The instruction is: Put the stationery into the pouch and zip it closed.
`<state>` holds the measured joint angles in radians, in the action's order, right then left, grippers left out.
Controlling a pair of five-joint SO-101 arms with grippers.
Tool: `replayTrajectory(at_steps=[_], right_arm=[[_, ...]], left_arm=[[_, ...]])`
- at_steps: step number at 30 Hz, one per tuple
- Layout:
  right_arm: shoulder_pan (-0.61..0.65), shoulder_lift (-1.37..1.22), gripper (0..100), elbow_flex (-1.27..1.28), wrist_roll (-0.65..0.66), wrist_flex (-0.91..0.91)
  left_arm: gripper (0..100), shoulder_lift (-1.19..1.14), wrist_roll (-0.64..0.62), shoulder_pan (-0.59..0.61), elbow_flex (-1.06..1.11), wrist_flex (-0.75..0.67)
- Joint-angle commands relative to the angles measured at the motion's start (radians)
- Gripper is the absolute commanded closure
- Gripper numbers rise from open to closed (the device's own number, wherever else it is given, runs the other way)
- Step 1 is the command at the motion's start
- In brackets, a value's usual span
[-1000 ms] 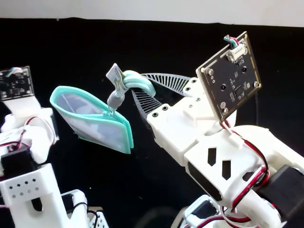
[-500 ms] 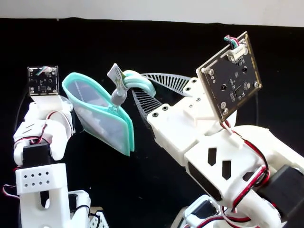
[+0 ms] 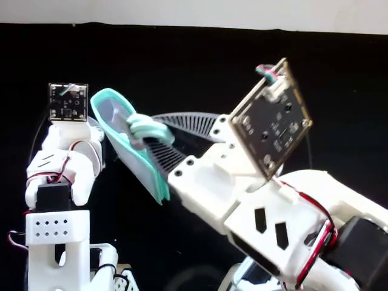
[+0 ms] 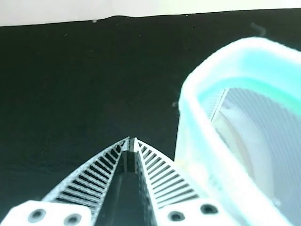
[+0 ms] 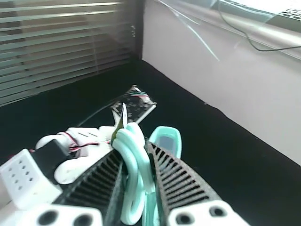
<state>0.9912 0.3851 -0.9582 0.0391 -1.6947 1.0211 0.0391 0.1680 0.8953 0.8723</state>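
Observation:
The teal-rimmed clear pouch (image 3: 115, 112) hangs in the air, turned nearly edge-on. My right gripper (image 3: 142, 134) is shut on the pouch's thick teal loop (image 3: 147, 127). In the right wrist view the loop (image 5: 134, 162) sits pinched inside that gripper (image 5: 136, 142), with a small tag (image 5: 121, 120) and the pouch (image 5: 165, 139) just beyond. My left gripper (image 4: 130, 140) is shut with nothing in it, close beside the pouch's rim (image 4: 207, 141). White shapes show faintly through the pouch's clear side. The left arm (image 3: 60, 163) stands raised right next to the pouch.
A black cloth (image 3: 242, 66) covers the table up to a white wall (image 3: 194, 12). The right arm's body (image 3: 273, 200) takes up the near right. The right wrist view shows window blinds (image 5: 56, 42) and a cable (image 5: 263, 44) on a ledge.
The left arm came in beside the pouch. The right gripper swung the pouch leftward and turned it more upright and edge-on.

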Motion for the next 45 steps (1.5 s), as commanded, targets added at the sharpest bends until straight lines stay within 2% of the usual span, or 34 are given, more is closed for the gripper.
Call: replayTrajectory(at_steps=[1,5,15,28,36,45], right_arm=[[0.051,0.016,99.2,-0.035,-0.014,0.005],[0.059,0.016,99.2,-0.035,-0.015,0.005],[0.053,0.015,99.2,-0.137,-0.015,-0.002],[0.053,0.013,99.2,-0.137,-0.015,-0.027],[0.053,0.013,99.2,-0.137,-0.015,-0.030],[0.053,0.013,99.2,-0.136,-0.015,-0.031]], left_arm=[[99,0.002,0.003,-0.070,-0.005,-0.018],[99,0.002,0.003,-0.148,-0.004,-0.018],[99,0.002,0.003,-0.251,-0.004,-0.018],[99,0.002,0.003,-0.274,0.073,-0.021],[99,0.002,0.003,-0.424,0.079,-0.018],[99,0.002,0.006,-0.435,0.090,-0.017]])
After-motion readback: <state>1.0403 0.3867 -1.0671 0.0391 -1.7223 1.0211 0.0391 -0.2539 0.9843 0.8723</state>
